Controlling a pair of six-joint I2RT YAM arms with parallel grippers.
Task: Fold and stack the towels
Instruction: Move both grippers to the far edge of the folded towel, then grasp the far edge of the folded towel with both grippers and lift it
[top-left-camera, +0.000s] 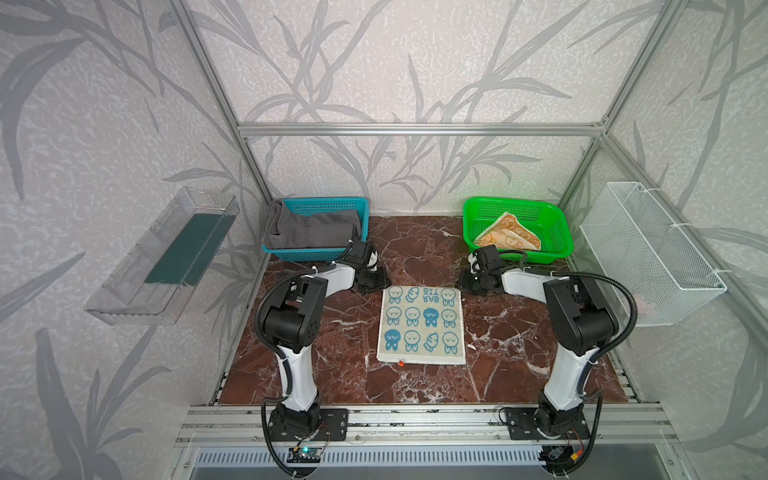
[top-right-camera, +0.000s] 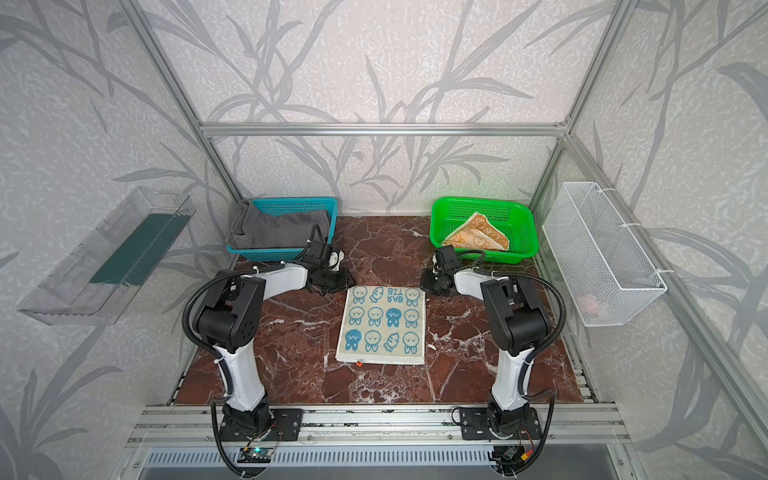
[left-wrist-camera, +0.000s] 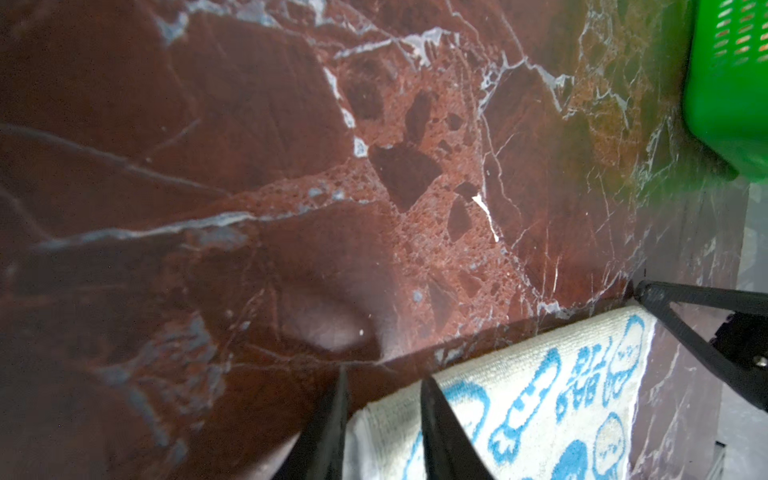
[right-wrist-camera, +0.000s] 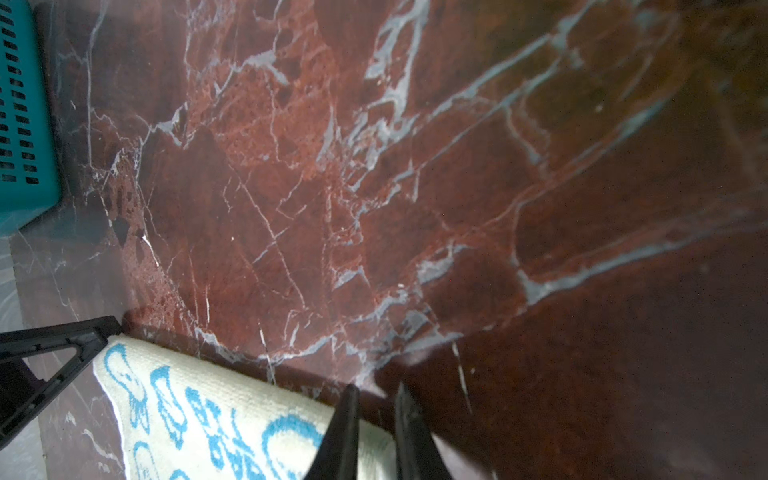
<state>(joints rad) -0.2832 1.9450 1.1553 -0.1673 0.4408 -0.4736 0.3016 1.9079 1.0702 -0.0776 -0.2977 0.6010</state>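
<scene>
A blue-and-cream bunny towel (top-left-camera: 420, 324) (top-right-camera: 382, 324) lies flat, folded to a square, in the middle of the marble table in both top views. My left gripper (top-left-camera: 376, 284) (left-wrist-camera: 384, 382) is at its far left corner, closing on that corner, with cloth (left-wrist-camera: 540, 395) between the open fingers. My right gripper (top-left-camera: 471, 286) (right-wrist-camera: 376, 390) is part open at the far right corner of the same towel (right-wrist-camera: 216, 399). A dark grey towel (top-left-camera: 311, 228) lies in the blue basket. An orange-and-cream towel (top-left-camera: 509, 235) lies in the green basket.
The blue basket (top-left-camera: 324, 201) stands at the back left and the green basket (top-left-camera: 515, 201) at the back right, both close behind the grippers. A white wire basket (top-left-camera: 648, 253) hangs on the right wall. A clear bin (top-left-camera: 162, 257) hangs on the left wall.
</scene>
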